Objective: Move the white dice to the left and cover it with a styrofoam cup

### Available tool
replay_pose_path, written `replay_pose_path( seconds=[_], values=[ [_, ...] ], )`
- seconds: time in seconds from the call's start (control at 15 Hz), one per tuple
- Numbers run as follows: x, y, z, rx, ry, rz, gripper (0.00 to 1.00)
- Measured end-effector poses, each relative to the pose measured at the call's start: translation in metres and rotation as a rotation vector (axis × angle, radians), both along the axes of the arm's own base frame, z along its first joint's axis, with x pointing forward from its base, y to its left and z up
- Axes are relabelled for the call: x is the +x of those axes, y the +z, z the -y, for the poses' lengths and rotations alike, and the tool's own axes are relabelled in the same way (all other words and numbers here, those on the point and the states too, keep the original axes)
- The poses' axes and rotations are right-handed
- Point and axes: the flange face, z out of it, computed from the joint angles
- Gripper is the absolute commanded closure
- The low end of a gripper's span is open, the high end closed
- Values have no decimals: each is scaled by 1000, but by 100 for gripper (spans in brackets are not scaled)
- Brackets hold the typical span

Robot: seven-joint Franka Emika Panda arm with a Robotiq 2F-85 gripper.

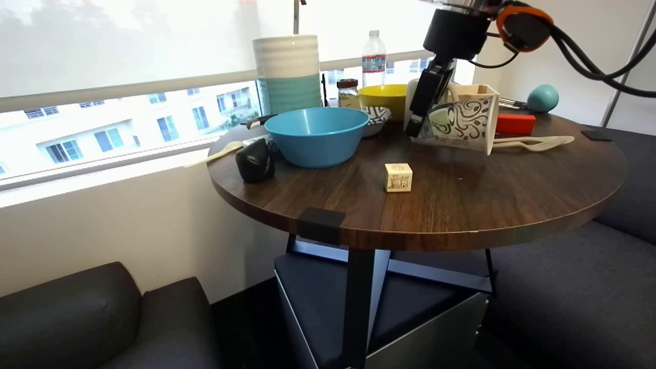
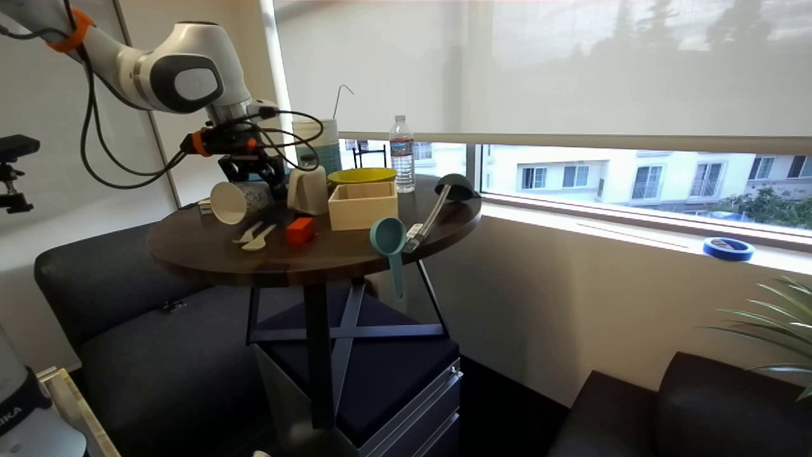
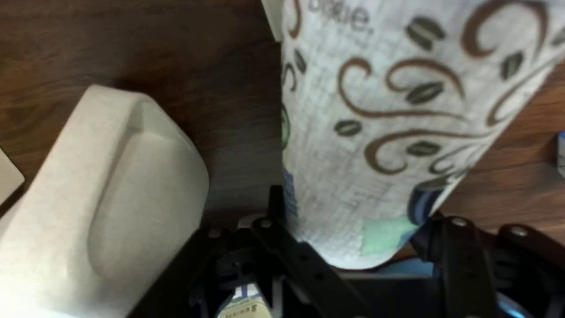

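Note:
The white dice, a small cream cube with printed drawings, sits on the table's near part in an exterior view (image 1: 398,178) and behind the cup's rim side in an exterior view (image 2: 204,207). The styrofoam cup, white with brown and green drawings, lies sideways in both exterior views (image 1: 464,120) (image 2: 257,194). In the wrist view the cup (image 3: 379,110) fills the right half. My gripper (image 3: 355,214) has a finger against each side of the cup's narrow end and is shut on it; it also shows in an exterior view (image 1: 417,123). I cannot tell whether the cup touches the table.
A white container (image 3: 145,198) stands beside the cup. A blue bowl (image 1: 318,138), black object (image 1: 255,161) and yellow bowl (image 1: 384,100) are on the table. A wooden box (image 2: 363,206), red block (image 2: 300,230), pale forks (image 2: 257,240), teal scoop (image 2: 388,238) and bottle (image 2: 402,155) stand around too.

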Motion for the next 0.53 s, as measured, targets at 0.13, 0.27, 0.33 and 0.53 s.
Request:
replay_pose_path(
  seconds=[0.13,0.27,0.33,0.53],
  values=[
    [-6,14,-3,73,52,28,60],
    [-18,30,-11,148,121,67,60],
    [-25,38,-16,184,158,87,60],
    [-50,55,-32,285,268,141,60]
  ],
)
